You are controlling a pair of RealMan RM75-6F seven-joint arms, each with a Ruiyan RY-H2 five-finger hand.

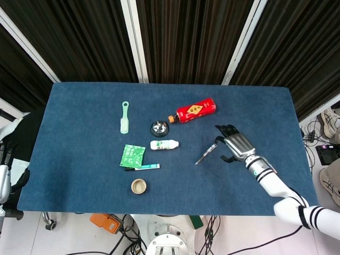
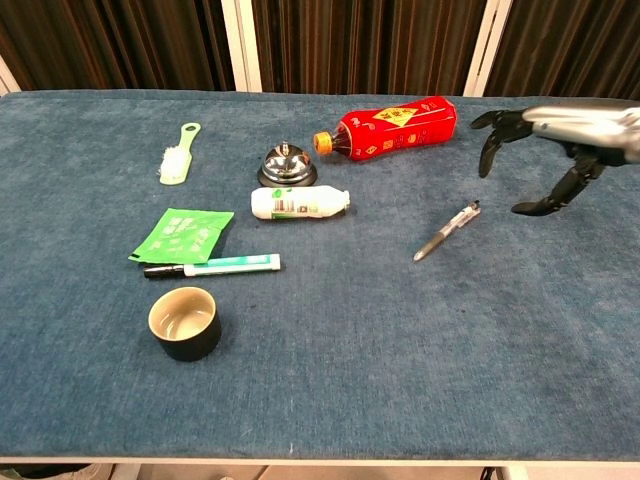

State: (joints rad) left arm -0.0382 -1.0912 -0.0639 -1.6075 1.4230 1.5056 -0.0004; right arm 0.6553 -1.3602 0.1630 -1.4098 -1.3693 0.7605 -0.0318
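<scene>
My right hand (image 1: 232,144) (image 2: 545,150) hovers over the blue table with its fingers spread and holds nothing. It is just right of a pen (image 1: 206,153) (image 2: 447,231) that lies at a slant on the cloth. A red bottle (image 1: 195,110) (image 2: 392,127) lies on its side behind the pen. My left hand (image 1: 4,178) stays off the table's left edge, only partly in the head view, and its fingers are not clear.
On the blue table (image 1: 255,106) lie a white bottle (image 1: 163,144), a metal bell (image 1: 159,127), a green brush (image 1: 124,117), a green packet (image 1: 132,155), a marker (image 1: 142,167) and a small cup (image 1: 138,186).
</scene>
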